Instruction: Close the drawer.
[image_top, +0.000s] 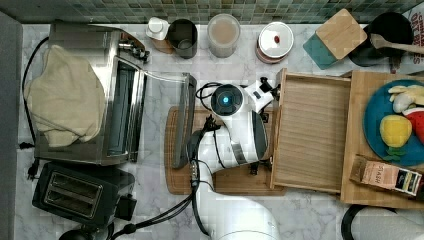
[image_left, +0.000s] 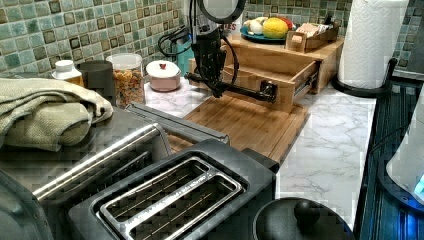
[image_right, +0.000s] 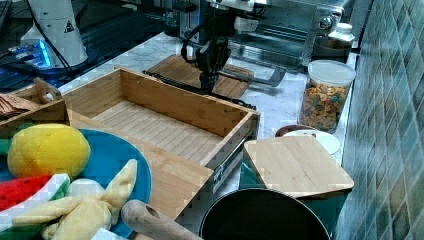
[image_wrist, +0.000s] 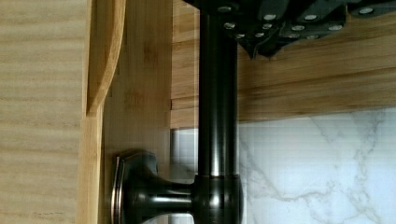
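Gripper (image_right: 209, 82) first: mine hangs down at a slight tilt at the dark metal handle bar (image_left: 240, 90) on the drawer's front, fingers either side of the bar as far as the wrist view lets me judge, though I cannot tell whether they are pinching it or merely resting against it.

The drawer (image_top: 310, 132) stands pulled well out of its wooden cabinet (image_top: 385, 192), the one carrying the blue plate (image_top: 372, 117) of toy fruit; its pale grained floor lies bare, and its front panel overhangs the cutting board (image_top: 225, 182) on the marble tabletop (image_top: 310, 215).

I judge it stiff and light: thin bamboo walls, nothing inside, and metal runners along the side (seen in the right view, just under the rim), so it should roll rather than drag. The bar looks smooth and glossy, likely slippery for a pinch, but a close needs no firm hold; a flat push toward the cabinet would do. The best place to bear is the middle of the bar or the front panel (image_right: 192, 107) behind it, since pressing near one end post (image_wrist: 140, 196) could skew the tray on its slides. A steady, level push seems wise, easing off near the end so the plate above is not jolted.
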